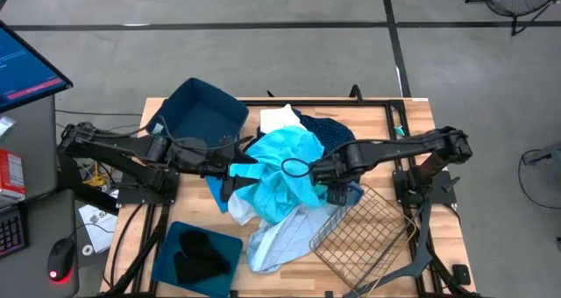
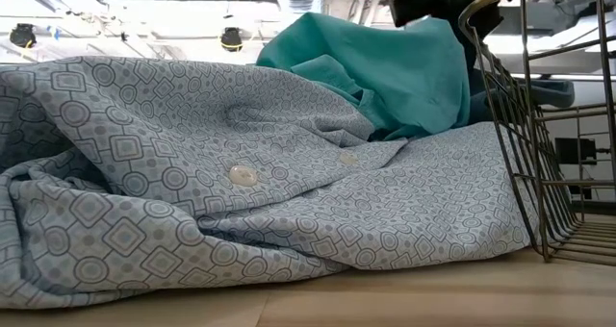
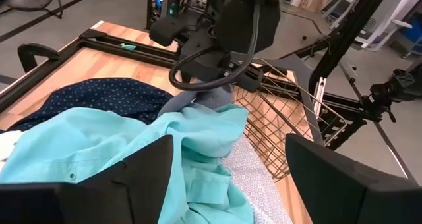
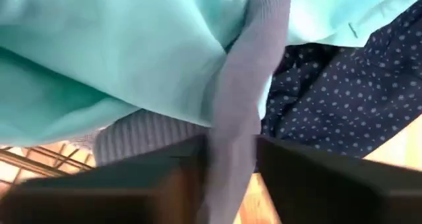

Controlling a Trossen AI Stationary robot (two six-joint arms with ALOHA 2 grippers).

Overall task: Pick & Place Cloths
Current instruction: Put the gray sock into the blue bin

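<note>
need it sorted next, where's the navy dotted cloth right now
In the high view the navy dotted cloth lies toward the table's far edge, right of centre, partly under the cyan cloth, beside the white cloth.

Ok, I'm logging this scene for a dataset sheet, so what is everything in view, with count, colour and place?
cyan garment: one, bright cyan, top of the pile at table centre
patterned shirt: one, pale blue-white, front of the pile
navy dotted garment: one, navy with white dots, back of the pile
white cloth: one, white, back of the pile
grey knit garment: one, grey, between the right gripper's fingers
fabric bins: two, dark blue, back left and front left; front one holds something black
wire basket: one, metal, front right
left gripper: open, at the pile's left edge
right gripper: closing on the grey knit garment
</note>
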